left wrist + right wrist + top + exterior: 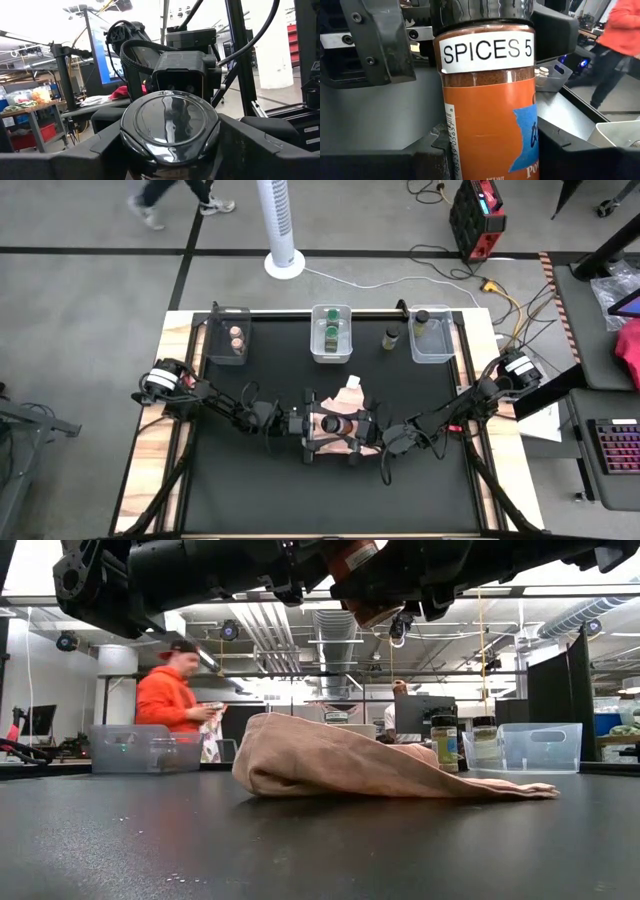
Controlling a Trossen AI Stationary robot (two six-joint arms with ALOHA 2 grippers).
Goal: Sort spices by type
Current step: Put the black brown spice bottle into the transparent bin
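A spice jar (pixel 336 423) with a black lid (pixel 170 117), red-brown powder and an orange label reading "SPICES 5" (pixel 487 50) hangs in the air over the crumpled pink cloth (pixel 345 442) at mid-table. My left gripper (pixel 308 423) comes from the table's left and is shut on the lid end. From the right, my right gripper (pixel 368 428) is shut on the jar's body. In the low view both grippers and the jar (pixel 372 602) are well above the cloth (pixel 330 765). My left gripper pinches the black lid by its rim (pixel 127 135) between its two fingers (pixel 85 155). It comes about level from the table's left, and the lid's flat top faces back toward the wrist. The jar is lifted clear of the cloth. My right gripper pinches the jar's labelled body (pixel 465 150) between its two fingers (pixel 580 150), below the "SPICES 5" label. The fingers lie across the jar, coming about level from the table's right. The jar's bottom end is out of the frame.
Three clear bins stand along the far edge: the left one (pixel 228 338) holds tan-lidded jars, the middle one (pixel 331 333) green-lidded jars, the right one (pixel 432 335) one jar. A single jar (pixel 391 338) stands on the mat between the middle and right bins. A person in orange (pixel 170 695) stands beyond the table.
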